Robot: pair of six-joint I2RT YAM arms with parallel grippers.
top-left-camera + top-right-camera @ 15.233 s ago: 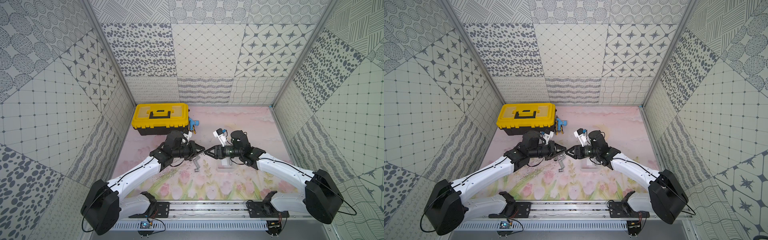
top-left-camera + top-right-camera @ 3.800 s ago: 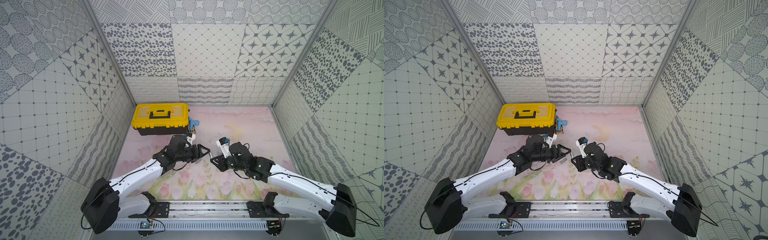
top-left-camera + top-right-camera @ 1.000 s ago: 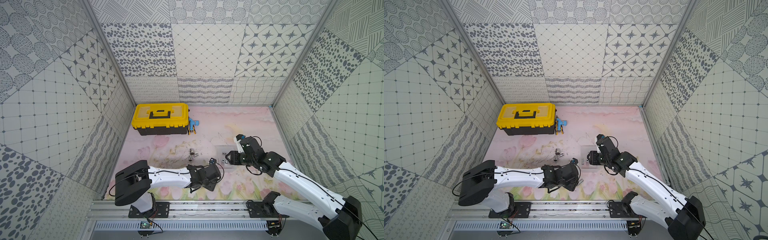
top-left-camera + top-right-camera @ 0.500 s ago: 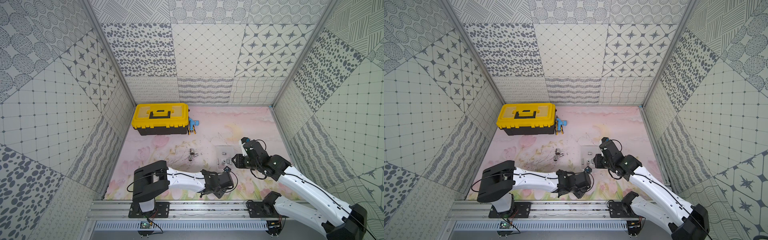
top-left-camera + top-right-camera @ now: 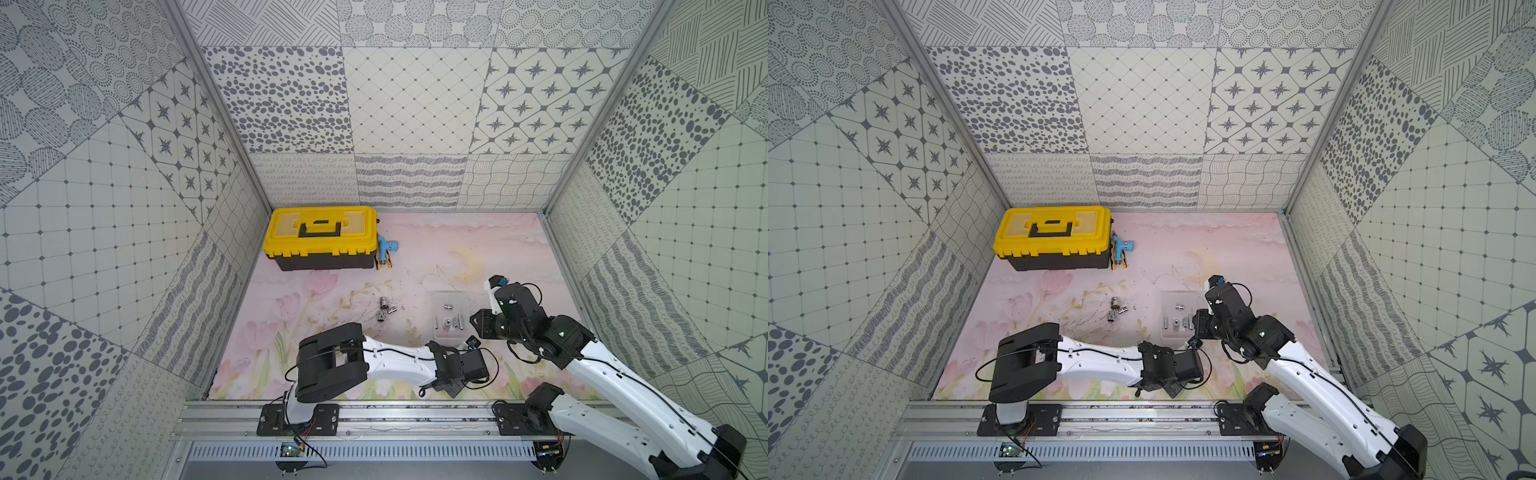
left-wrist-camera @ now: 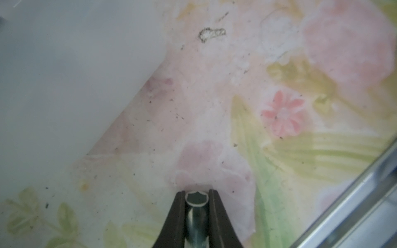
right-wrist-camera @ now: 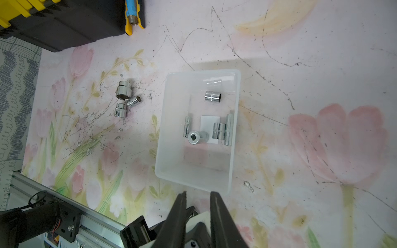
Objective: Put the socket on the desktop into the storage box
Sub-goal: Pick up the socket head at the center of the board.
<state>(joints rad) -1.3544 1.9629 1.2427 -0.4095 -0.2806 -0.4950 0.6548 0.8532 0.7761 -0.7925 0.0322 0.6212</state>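
Observation:
My left gripper [image 6: 197, 194] is shut on a silver socket [image 6: 197, 198], whose hex mouth shows between the fingertips. It hangs low over the flowered mat by the near edge of the storage box [image 6: 64, 75]. In both top views the left gripper [image 5: 471, 343] [image 5: 1194, 343] sits just in front of the translucent storage box [image 5: 451, 297] [image 5: 1177, 297]. Several sockets [image 7: 219, 131] lie inside the storage box [image 7: 171, 120]. Three more sockets [image 7: 124, 98] [image 5: 384, 313] lie on the desktop to its left. My right gripper [image 7: 198, 196] [image 5: 478, 324] stands narrowly open and empty by the box's near right edge.
A yellow-lidded black toolbox [image 5: 322, 232] stands at the back left, with a blue and yellow tool [image 5: 386, 251] beside it. The metal rail [image 5: 374, 415] runs along the front edge. My left forearm [image 5: 395, 365] lies across the front of the mat. Patterned walls close in three sides.
My left arm has swung right along the front of the mat to the box's near edge. My right arm has drawn back toward the front right, and its jaws have narrowed.

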